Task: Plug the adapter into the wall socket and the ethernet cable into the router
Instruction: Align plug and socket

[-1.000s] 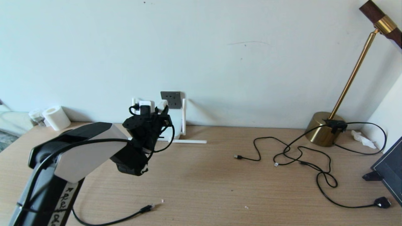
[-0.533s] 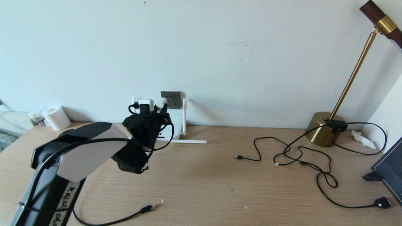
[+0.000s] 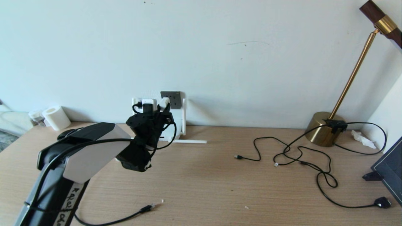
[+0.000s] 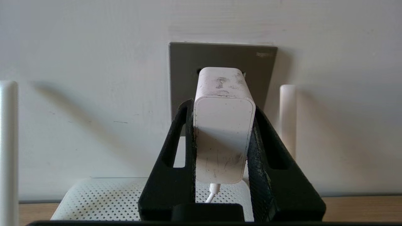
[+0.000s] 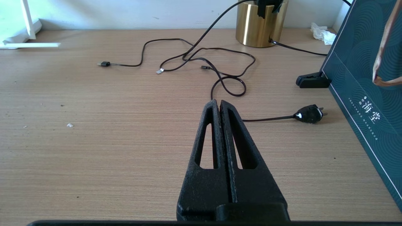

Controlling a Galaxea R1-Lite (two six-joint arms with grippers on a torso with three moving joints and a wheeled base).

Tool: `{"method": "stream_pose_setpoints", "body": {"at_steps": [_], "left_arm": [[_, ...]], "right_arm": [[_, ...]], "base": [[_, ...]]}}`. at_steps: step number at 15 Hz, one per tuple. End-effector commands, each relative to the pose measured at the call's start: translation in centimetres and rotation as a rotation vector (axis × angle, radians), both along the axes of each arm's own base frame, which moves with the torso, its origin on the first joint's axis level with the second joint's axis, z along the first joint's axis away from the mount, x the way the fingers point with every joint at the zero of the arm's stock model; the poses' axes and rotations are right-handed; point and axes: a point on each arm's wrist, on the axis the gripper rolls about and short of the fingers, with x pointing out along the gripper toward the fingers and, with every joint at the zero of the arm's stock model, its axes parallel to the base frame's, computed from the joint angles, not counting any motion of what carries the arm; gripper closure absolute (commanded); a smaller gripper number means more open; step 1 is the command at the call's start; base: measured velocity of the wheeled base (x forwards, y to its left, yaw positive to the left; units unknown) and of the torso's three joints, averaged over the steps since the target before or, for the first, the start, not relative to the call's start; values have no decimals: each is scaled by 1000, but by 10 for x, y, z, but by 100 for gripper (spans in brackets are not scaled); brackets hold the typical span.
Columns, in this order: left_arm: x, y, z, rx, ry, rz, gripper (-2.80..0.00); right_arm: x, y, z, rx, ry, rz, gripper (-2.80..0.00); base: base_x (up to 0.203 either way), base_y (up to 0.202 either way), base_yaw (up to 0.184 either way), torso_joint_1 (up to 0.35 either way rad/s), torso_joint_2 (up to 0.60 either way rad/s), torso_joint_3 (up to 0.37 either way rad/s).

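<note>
Nearest me on the table [image 3: 220, 175], the ethernet cable [image 3: 147, 208] lies loose at the front left, its clear tip pointing right and a little away. My right end effector [image 5: 220, 105] is parked low over the near right of the table, its fingers pressed together on nothing, the flat black plug [image 5: 309, 113] lying beyond it to the right.

Further in, my left end effector [image 4: 223, 106] is raised at the far left and clamped on the adapter [image 4: 223, 125], one finger flat against each side of the white cube, its thin cord hanging below. This arm is plainly the nearer one for the plugging step.

Farthest off, the wall socket [image 4: 188, 62] sits straight ahead of the adapter, on the wall. The adapter's long axis points into the plate, and its far end overlaps the plate's middle in the left wrist view. I cannot tell whether the pins are already in the holes or just short of them. The router [image 4: 103, 201] stands against the wall just below, an antenna [image 4: 287, 119] upright to the socket's right. I judge the next move to be a straight push toward the wall, no sideways correction.
</note>
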Motion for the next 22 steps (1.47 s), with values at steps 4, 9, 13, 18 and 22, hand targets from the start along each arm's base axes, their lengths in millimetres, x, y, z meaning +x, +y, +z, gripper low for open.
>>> {"method": "stream_pose_setpoints", "body": {"at_steps": [4,9,13,18,22], "left_arm": [[6,-1,-3,-5,-22,2,0],[11,-2,-5,-3,-15,2,0],[16,-3,-7,-3,-14,2,0],[22,-4,-13,-5,-23,2,0],[22,-4,-10,-3,-31,4,0]], "right_arm": [[0,0,0,0,1,0,0],[0,0,0,0,-1,0,0],[0,0,0,0,1,0,0],[0,0,0,0,0,0,0],[0,0,0,0,0,0,0]], "base": [[0,0,0,0,0,0],[0,0,0,0,0,0],[0,0,0,0,0,0],[0,0,0,0,0,0],[0,0,0,0,0,0]]}}
